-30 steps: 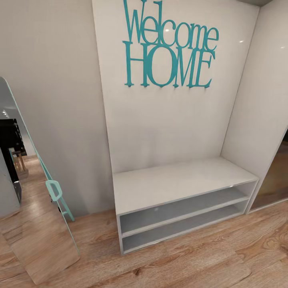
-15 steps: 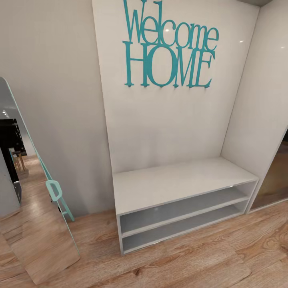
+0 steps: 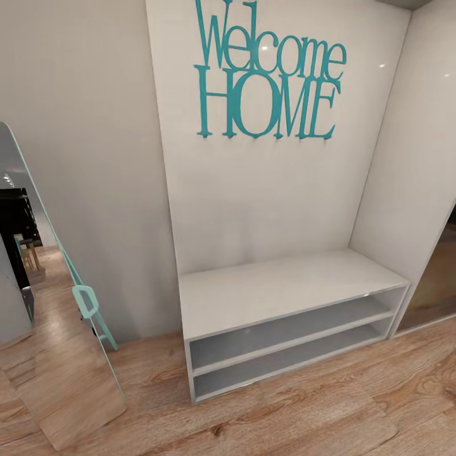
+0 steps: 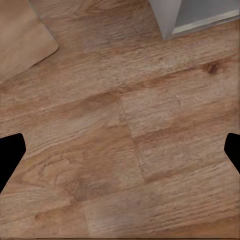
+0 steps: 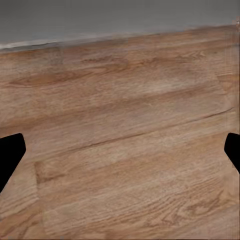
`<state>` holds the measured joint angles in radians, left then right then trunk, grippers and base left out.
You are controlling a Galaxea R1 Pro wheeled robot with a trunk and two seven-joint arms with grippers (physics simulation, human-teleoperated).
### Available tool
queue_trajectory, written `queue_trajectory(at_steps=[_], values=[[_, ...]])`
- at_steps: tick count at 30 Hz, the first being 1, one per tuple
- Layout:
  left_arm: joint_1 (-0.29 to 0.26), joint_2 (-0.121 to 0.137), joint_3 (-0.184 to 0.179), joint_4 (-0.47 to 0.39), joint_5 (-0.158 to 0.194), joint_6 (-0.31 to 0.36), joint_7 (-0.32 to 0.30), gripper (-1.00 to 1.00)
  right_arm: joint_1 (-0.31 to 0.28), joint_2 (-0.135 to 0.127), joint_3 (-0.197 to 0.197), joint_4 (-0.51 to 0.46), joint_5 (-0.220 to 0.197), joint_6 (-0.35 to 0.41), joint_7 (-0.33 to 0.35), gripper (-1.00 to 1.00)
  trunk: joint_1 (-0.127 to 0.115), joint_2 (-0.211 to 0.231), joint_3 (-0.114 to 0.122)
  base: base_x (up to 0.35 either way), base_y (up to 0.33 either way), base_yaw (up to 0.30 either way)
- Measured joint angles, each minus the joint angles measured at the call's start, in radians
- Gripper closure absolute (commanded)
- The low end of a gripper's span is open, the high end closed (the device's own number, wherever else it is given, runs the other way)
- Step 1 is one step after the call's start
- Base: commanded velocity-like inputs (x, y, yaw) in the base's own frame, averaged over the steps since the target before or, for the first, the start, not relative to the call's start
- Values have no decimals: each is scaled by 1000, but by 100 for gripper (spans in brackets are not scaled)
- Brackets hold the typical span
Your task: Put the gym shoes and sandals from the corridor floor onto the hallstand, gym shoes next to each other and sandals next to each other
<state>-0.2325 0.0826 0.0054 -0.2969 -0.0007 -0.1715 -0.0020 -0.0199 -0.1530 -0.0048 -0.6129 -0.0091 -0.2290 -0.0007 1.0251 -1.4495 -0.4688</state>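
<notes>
Corridor floor [image 3: 304, 418] of wood-grain planks lies under both hands. The left hand [image 4: 120, 150] is spread wide, holding nothing, above bare planks near the corner of a grey bench [image 3: 278, 291]. The right hand [image 5: 120, 150] is likewise released and empty. Teal "Welcome HOME" letters [image 3: 266, 73] hang above the bench; a leaning mirror [image 3: 57, 354] stands beside it.

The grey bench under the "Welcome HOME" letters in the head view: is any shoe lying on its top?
No, the bench has a bare flat top, and both of its shelf slots are bare as well.
</notes>
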Motion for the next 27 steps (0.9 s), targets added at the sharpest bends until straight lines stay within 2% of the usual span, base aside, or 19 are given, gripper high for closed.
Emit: queue_trajectory(at_steps=[13,20,27], values=[[7,-3,1,1,5,-12,-9,-100,-4,10,5,33,-9,-28,5,-100,0,0,0,0,0,0],[8,-4,1,11,5,-75,-9,-100,-4,23,6,41,-8,-40,4,-100,0,0,0,-15,-5,0],[8,-3,1,17,5,-117,-8,-100,-4,26,6,43,-8,-43,4,-100,0,0,0,-170,-121,0]])
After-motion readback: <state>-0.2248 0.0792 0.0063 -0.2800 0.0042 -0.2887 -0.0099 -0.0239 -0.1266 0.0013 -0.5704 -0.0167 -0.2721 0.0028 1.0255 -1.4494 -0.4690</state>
